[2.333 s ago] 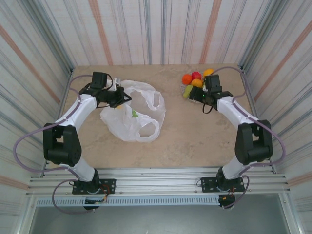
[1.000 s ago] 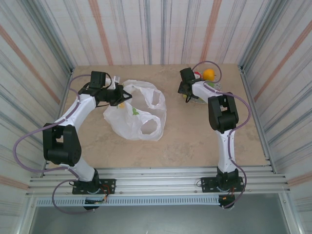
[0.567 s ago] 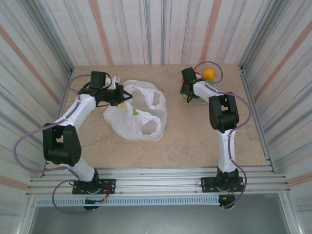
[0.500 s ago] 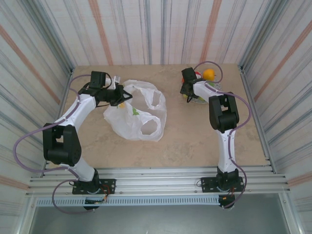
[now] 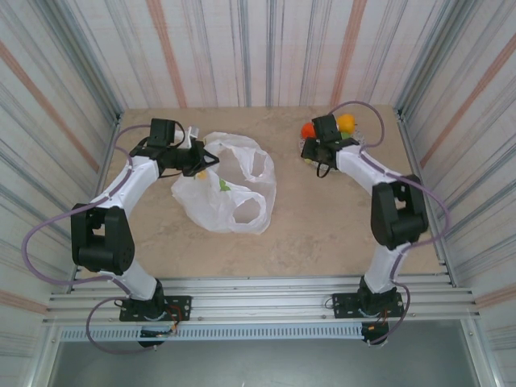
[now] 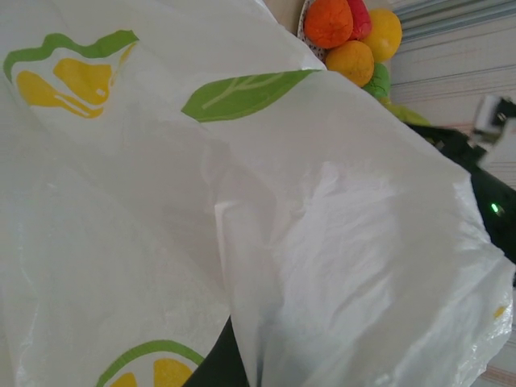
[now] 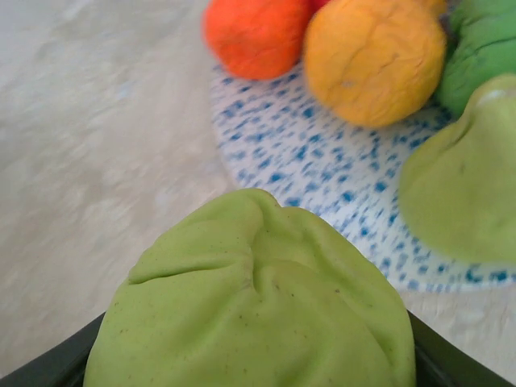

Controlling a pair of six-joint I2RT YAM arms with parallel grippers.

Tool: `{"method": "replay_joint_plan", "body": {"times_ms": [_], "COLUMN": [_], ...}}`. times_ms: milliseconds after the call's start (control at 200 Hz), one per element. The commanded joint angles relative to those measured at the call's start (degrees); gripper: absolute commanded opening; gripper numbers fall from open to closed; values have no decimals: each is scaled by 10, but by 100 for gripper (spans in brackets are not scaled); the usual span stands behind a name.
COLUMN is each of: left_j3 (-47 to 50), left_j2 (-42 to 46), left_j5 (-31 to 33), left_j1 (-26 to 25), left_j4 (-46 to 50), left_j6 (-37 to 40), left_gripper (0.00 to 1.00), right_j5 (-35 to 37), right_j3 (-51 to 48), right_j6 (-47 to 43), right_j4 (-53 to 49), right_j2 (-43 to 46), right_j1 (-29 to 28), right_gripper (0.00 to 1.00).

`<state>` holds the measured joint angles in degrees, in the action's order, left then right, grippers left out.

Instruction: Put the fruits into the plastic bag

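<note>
White lemon-printed plastic bag at nine o'clock, rim pinched in left gripper, fingers together. At two o'clock, right gripper, wider a second ago, now clamped on green fruit beside speckled plate; other fruits left there. Pick judged secured; carry to bag pending.

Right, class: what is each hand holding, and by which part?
The left hand pinches the plastic bag at the edge of its mouth. The right hand grips a green fruit by its sides.
</note>
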<state>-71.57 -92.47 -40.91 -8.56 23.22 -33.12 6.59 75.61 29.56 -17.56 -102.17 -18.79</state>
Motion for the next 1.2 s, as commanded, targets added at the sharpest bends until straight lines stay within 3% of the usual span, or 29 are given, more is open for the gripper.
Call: {"method": "replay_joint_plan", "body": {"times_ms": [0, 190, 336, 686, 922, 1037, 1197], "left_j3": [8, 10, 9, 10, 8, 7, 4], "left_j2": [18, 23, 21, 21, 21, 22, 22], "left_j5": [-12, -8, -11, -17, -22, -27, -47], "left_j1": [7, 7, 7, 4, -3, -7, -16], "left_j4": [-8, -11, -11, -13, -13, -13, -14], "left_j6": [-9, -12, -12, -13, -14, -14, -28], "left_gripper": [0, 0, 0, 0, 0, 0, 0], "right_j5": [-68, -154, -169, -229, -295, -277, -181], "right_j3": [-89, -274, -373, -338, -264, -231, -214], "right_j6": [-36, -61, -89, -206, -202, -182, -126], "right_j4": [19, 63, 135, 251, 295, 324, 392], "right_j2": [106, 281, 331, 178, 92, 53, 14], "right_j1": [-41, -103, -169, -194, -199, -210, -215], "right_gripper": [52, 47, 50, 50, 49, 49, 48]}}
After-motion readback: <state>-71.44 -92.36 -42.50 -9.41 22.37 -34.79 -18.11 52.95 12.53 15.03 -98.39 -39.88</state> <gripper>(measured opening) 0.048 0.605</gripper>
